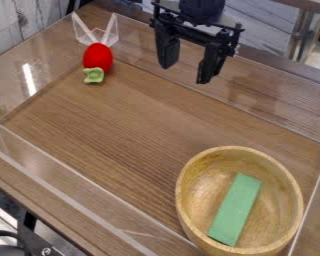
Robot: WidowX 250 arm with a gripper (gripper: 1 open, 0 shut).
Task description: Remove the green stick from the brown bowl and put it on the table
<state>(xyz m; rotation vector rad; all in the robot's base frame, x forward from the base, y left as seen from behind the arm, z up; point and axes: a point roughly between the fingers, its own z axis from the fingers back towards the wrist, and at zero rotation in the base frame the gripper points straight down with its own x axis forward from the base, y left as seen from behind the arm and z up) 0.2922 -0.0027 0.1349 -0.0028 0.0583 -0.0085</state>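
In the camera view, the gripper point(198, 50) is at the far side, above the table point(123, 130), and its upper part is cut off by the top edge. Its two dark fingers are spread wide, and nothing is between them. At the near left corner some dark object point(5, 243) is cut off also, and I cannot tell what it is. The small red toy point(97, 58) at the far left has a green part, and the pale piece behind it is hard to make out (it is quite blurred).

The green stick point(234, 209) is a flat, rectangular block, light green and plain, with a matte surface. It lies inside the brown bowl point(195, 180), on the middle part of its bottom, slightly slanted. The bowl is wide, round and shallow, of light tan wood, and stands at the near right of the table.
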